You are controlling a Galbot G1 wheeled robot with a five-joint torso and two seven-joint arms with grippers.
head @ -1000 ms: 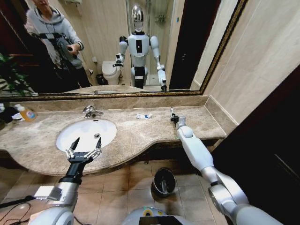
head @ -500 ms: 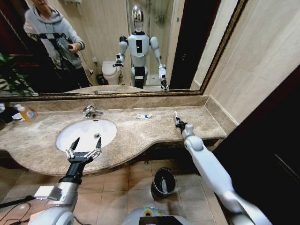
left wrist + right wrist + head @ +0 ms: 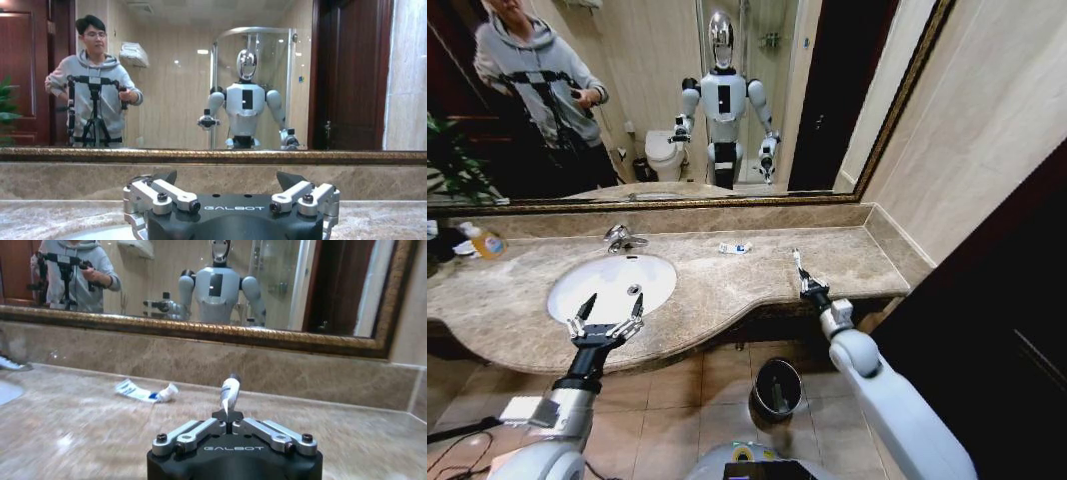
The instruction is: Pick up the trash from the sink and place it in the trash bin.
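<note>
While our left gripper [image 3: 607,318] hovers with its fingers spread wide over the near rim of the sink [image 3: 567,300], our right gripper [image 3: 807,288] is pinched closed on a white tube [image 3: 798,266] held pointing forward above the counter's front edge. Below, between our arms, the trash bin [image 3: 777,388] stands on the tiled floor with something pale inside. Farther back, a white-blue packet [image 3: 734,247] lies flat on the marble counter [image 3: 727,285] near the mirror wall.
</note>
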